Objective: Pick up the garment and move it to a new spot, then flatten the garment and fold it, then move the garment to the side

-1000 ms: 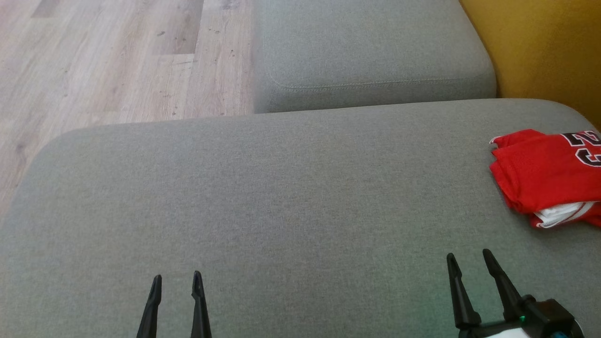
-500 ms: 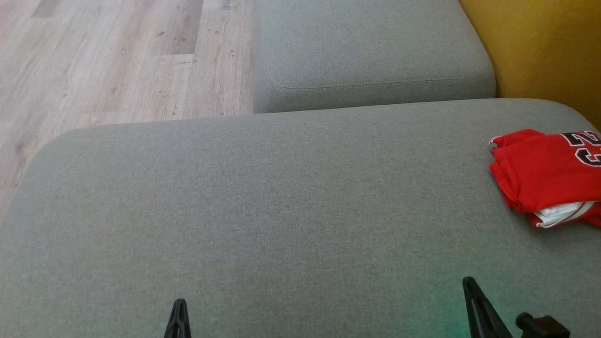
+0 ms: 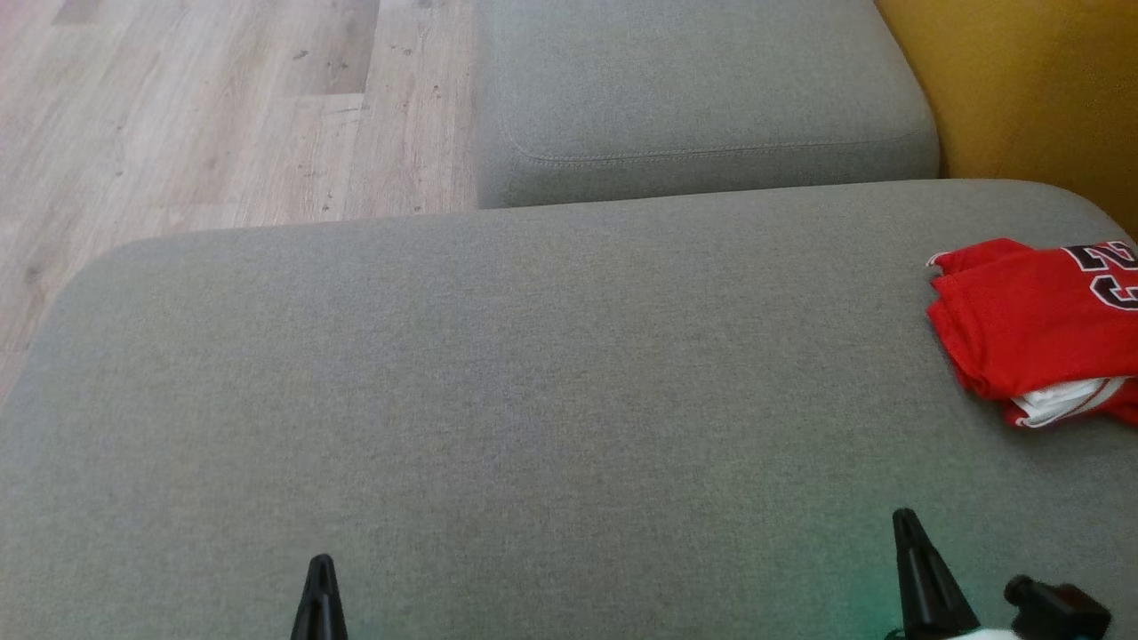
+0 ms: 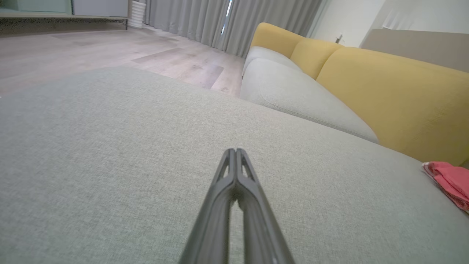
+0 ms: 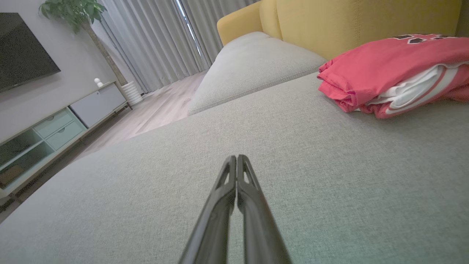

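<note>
We see the folded red jersey (image 3: 1031, 324) lying at the right edge of the grey sofa seat (image 3: 533, 400), close to the yellow backrest (image 3: 1022, 80). It sits ahead and to the right of our right pincer (image 3: 905, 524), apart from it, and well apart from the left pincer (image 3: 320, 569). Both pincers are pressed together, pinching nothing.

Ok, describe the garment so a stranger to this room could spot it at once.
Find the yellow backrest and the wide grey seat cushion before it. At the cushion's right end, near the backrest, lies the folded garment. It is bright red with white trim and dark numerals, against plain grey.
</note>
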### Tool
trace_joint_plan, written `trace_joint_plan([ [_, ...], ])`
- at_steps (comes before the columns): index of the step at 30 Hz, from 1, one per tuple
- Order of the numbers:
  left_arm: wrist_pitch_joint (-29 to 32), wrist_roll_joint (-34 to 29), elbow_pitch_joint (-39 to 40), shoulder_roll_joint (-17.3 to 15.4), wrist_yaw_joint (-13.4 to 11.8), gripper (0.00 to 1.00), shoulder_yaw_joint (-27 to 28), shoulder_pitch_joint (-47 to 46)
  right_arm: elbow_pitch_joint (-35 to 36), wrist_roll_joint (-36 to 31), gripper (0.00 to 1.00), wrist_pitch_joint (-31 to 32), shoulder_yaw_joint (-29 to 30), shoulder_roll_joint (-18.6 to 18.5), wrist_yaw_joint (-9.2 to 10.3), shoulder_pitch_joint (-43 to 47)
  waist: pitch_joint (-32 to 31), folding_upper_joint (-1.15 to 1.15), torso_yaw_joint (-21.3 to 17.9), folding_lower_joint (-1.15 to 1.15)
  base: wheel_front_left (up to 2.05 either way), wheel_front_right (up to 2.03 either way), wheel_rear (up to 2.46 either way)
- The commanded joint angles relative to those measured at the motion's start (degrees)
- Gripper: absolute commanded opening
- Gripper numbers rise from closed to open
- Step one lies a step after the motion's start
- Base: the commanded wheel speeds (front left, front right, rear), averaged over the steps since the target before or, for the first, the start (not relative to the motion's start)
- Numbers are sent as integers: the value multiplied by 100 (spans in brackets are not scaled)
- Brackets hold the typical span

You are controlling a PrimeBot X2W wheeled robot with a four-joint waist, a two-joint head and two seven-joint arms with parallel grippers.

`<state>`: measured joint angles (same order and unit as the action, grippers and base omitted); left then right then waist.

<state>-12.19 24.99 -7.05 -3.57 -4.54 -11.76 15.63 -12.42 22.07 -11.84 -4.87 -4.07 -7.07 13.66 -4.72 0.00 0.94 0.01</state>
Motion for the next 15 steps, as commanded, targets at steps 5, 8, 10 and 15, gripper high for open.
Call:
trace_joint_plan([
  [5, 71, 446, 106, -60, 82, 0, 144, -317, 144, 473, 0, 80, 69, -58, -9, -355, 25, 0, -5, 0, 0, 0, 0],
  [8, 112, 649, 77, -68, 117, 0, 178, -375, 136, 681, 0, 122, 88, -62, -10, -403, 39, 0, -7, 0, 0, 0, 0],
  [10, 140, 784, 59, -73, 140, 0, 201, -412, 130, 819, 0, 150, 101, -65, -11, -435, 49, 0, -9, 0, 0, 0, 0],
  [15, 210, 1119, 21, -84, 196, 0, 261, -506, 116, 1163, 0, 222, 135, -70, -13, -515, 72, 0, -14, 0, 0, 0, 0],
])
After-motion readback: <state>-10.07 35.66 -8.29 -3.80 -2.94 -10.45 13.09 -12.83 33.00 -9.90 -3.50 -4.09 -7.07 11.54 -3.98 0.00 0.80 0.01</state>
